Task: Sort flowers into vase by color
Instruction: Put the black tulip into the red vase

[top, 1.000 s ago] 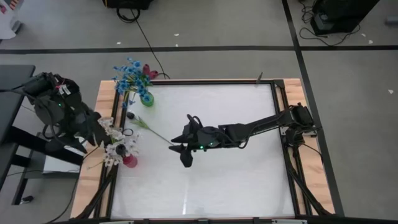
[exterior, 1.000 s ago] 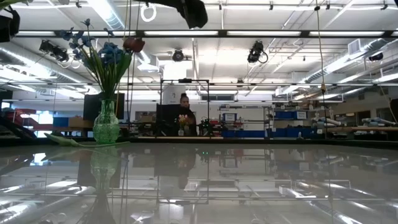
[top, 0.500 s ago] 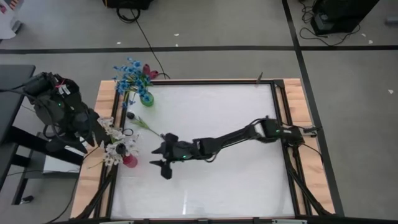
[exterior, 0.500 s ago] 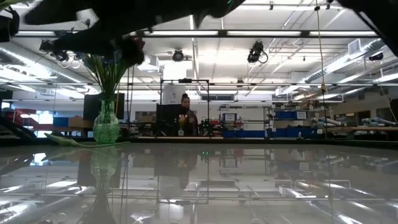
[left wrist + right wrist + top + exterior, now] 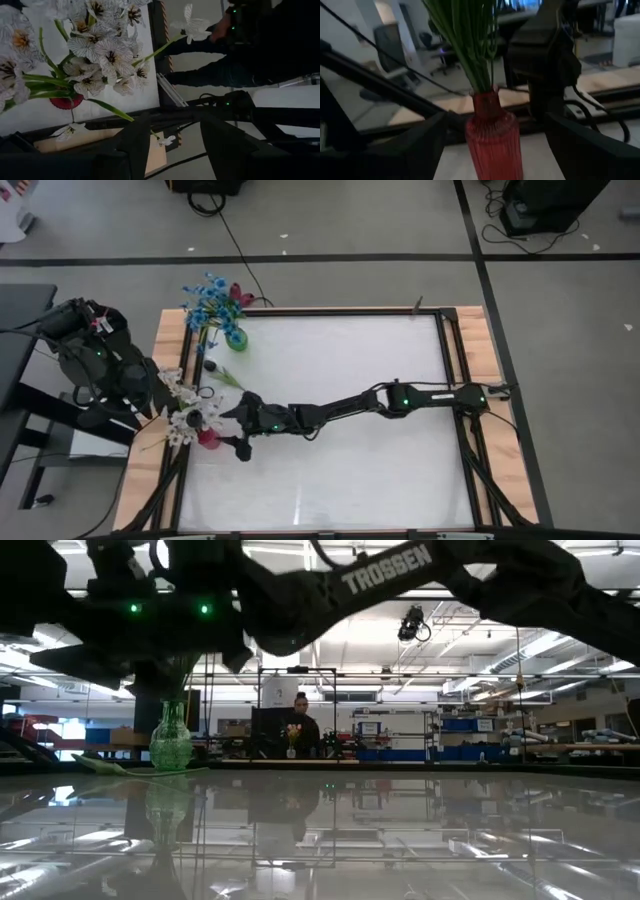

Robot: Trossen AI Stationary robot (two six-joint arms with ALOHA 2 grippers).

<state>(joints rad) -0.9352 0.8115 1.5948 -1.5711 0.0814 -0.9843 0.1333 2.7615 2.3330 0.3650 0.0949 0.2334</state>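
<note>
A red vase (image 5: pixel 207 438) of white flowers (image 5: pixel 188 412) stands at the table's left edge. My right gripper (image 5: pixel 228 434) is open and reaches level from the right. Its fingers stand on either side of the red vase (image 5: pixel 492 145) without touching it. A green vase (image 5: pixel 236 340) holding blue flowers (image 5: pixel 207 300) and one dark red flower stands at the far left corner. One loose flower (image 5: pixel 232 380) lies flat on the table between the vases. My left gripper (image 5: pixel 150 398) hangs open beside the white flowers (image 5: pixel 100 55), off the table's left edge.
The white table top (image 5: pixel 350 470) has a wooden frame (image 5: pixel 170 340) with rails along its left and right sides. My right arm (image 5: pixel 390 575) spans the table low. A person (image 5: pixel 297 728) sits far behind the table in the low view.
My right gripper has travelled from the table's middle toward its left edge and sunk down. It now stands level at the red vase. The vases and the loose flower have stayed where they were.
</note>
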